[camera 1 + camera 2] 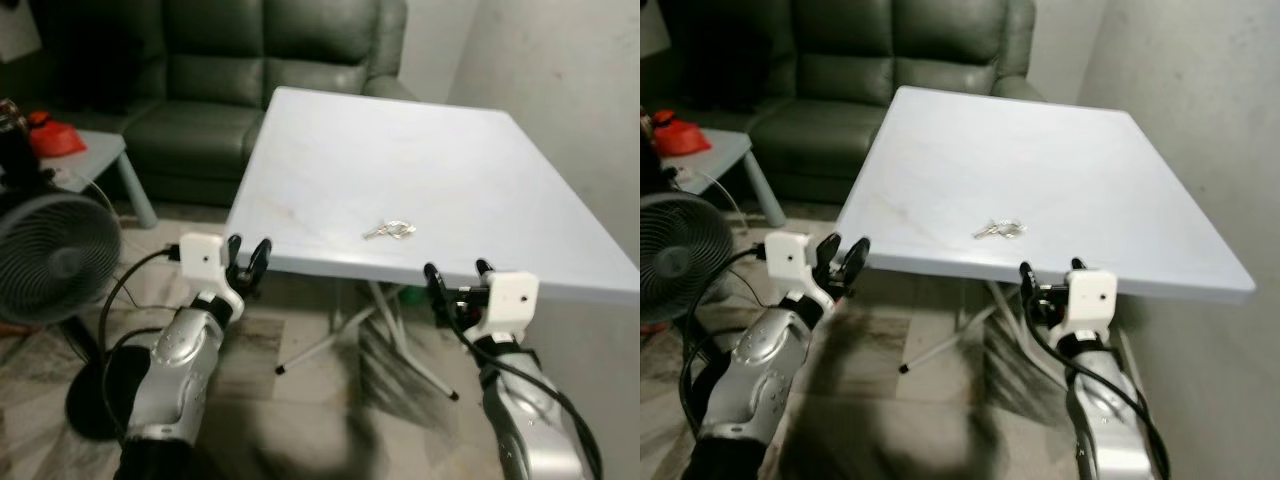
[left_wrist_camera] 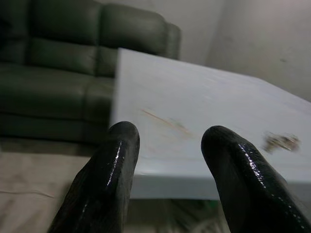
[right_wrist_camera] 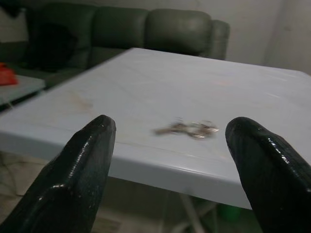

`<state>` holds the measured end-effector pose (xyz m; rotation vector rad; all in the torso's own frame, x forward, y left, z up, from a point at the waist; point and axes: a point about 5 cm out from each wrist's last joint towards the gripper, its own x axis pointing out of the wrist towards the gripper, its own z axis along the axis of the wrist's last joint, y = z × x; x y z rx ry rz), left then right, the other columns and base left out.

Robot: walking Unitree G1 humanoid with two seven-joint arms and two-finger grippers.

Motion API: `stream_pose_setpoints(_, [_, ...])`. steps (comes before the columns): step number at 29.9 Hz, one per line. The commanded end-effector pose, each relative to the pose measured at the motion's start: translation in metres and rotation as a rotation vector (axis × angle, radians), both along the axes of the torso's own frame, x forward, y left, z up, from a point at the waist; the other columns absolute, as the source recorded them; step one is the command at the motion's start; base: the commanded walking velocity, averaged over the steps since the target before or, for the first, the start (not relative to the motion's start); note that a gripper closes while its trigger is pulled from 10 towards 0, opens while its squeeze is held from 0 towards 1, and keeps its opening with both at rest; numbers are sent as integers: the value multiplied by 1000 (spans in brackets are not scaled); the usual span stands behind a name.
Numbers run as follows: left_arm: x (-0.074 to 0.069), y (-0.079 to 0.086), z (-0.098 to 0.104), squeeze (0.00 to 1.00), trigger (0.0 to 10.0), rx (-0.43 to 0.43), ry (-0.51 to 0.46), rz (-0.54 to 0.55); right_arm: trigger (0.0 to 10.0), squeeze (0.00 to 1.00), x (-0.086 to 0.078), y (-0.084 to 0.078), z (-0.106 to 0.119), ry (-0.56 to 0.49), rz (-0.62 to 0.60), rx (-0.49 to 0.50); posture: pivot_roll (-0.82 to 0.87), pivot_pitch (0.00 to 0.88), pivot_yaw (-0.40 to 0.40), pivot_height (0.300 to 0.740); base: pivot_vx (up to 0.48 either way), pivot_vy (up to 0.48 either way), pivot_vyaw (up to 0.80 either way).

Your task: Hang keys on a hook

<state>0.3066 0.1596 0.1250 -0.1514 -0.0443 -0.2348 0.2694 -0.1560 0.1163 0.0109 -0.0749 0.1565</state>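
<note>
Keys, small silver metal bunch on a ring (image 1: 390, 230), lying flat on pale blue-white square folding tabletop (image 1: 500, 180), near its front edge, roughly mid-width, untouched. Long axis of bunch running about side to side, parallel to that near edge.

Right gripper, two long black fingers on white wrist block (image 1: 458, 285), held slightly above and just in front of table edge, fingers spread apart, empty. Keys ahead of it, lower, slightly toward robot's left; in right wrist view keys (image 3: 187, 129) framed between the two black fingers (image 3: 77, 170), so already lined up.

Left gripper, same build (image 1: 248, 258), at table's front-left corner, higher than the edge, fingers apart, empty. Keys (image 2: 281, 141) well off to its right in left wrist view, farther away.

Judgement: right arm nearer and better aligned; already high enough to clear edge, likely needs forward reach, closing across the short width of bunch. Flat thin metal on smooth top, may slide or be hard to pinch.

No hook visible. Dark green leather sofa (image 1: 250, 70) behind table, black floor fan (image 1: 55, 255) at left.
</note>
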Motion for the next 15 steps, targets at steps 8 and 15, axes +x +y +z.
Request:
stream_pose_setpoints(8, [0,-13,2,0,10000,13,-13,-27,10000,0,-1,-9,4,-10,-22,-18,-113,0,-53,724,0,300,0])
stream_pose_setpoints(15, [0,-19,2,0,10000,5,-4,-57,10000,0,-2,-7,5,-20,1,-24,-112,0,-54,724,0,0,0])
